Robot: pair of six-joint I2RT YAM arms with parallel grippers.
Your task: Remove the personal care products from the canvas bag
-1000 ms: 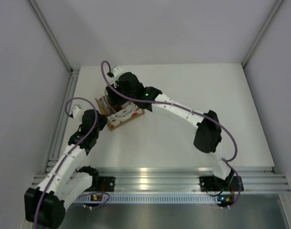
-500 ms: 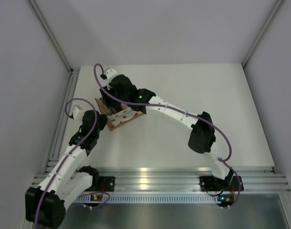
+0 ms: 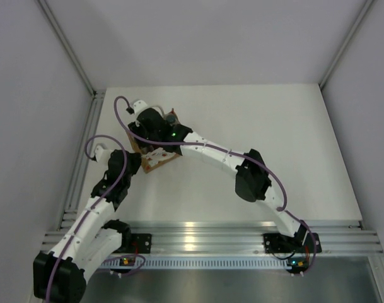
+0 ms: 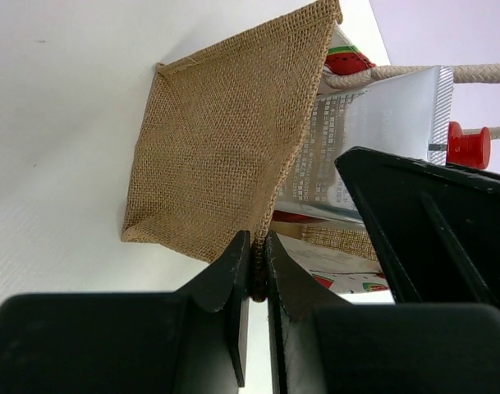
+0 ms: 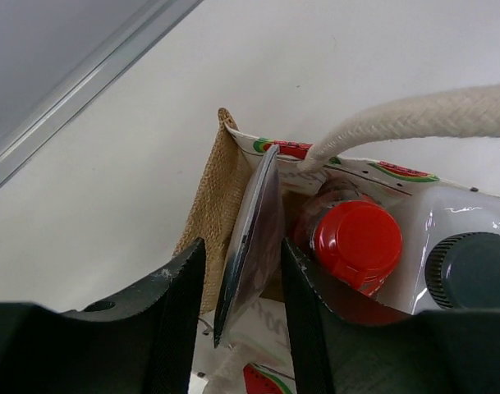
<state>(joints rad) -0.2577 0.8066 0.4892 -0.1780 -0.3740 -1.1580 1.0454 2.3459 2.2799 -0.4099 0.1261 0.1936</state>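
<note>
Over the canvas bag (image 4: 217, 156) I'm hovering the right gripper (image 5: 241, 263) partly open, astride the flat silvery-grey tube (image 5: 254, 205) — it's standing on end inside, thin edge up, faces toward my fingers — while the left gripper (image 4: 256, 258) is pinching the bag's wall.

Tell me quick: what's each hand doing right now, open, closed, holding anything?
Left hand: closed, pinching the edge of the canvas bag.
Right hand: open, straddling the silvery tube in the bag, not yet clamped.
</note>
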